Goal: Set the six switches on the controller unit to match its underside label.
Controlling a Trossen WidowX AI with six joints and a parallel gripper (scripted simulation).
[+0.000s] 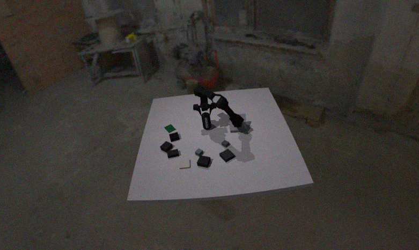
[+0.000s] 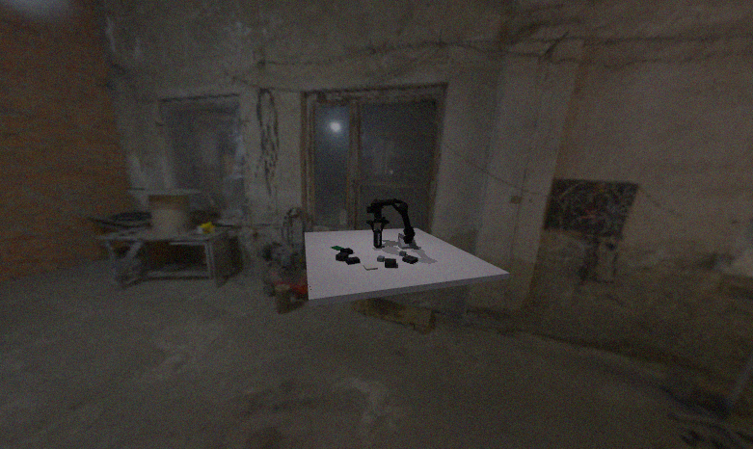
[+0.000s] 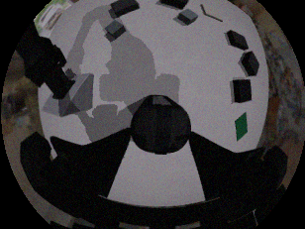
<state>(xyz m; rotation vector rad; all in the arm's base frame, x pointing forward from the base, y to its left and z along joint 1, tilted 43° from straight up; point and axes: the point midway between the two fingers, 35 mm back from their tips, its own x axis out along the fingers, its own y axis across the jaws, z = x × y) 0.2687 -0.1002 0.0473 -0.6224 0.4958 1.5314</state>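
The dark controller unit (image 1: 206, 123) (image 2: 377, 239) (image 3: 160, 118) is off the bench, between the fingers of my gripper (image 1: 206, 114) (image 2: 377, 224) (image 3: 160, 133). My gripper is shut on it, one finger at each side. In the top view the unit hangs steeply tilted, and a face with a column of small light marks faces that camera. The marks are too small to read as filled or empty. The wrist view shows a dark, rounded side of the unit. No rocker position can be told in any view.
The white bench (image 1: 251, 176) (image 2: 334, 287) bears several dark blocks, among them one block (image 1: 203, 161) at the front and another (image 1: 227, 155) to its right. Two small grey blocks (image 1: 199, 152) (image 1: 225, 143), a cream plate (image 1: 184, 164) and a green board (image 1: 170, 128) also lie there.
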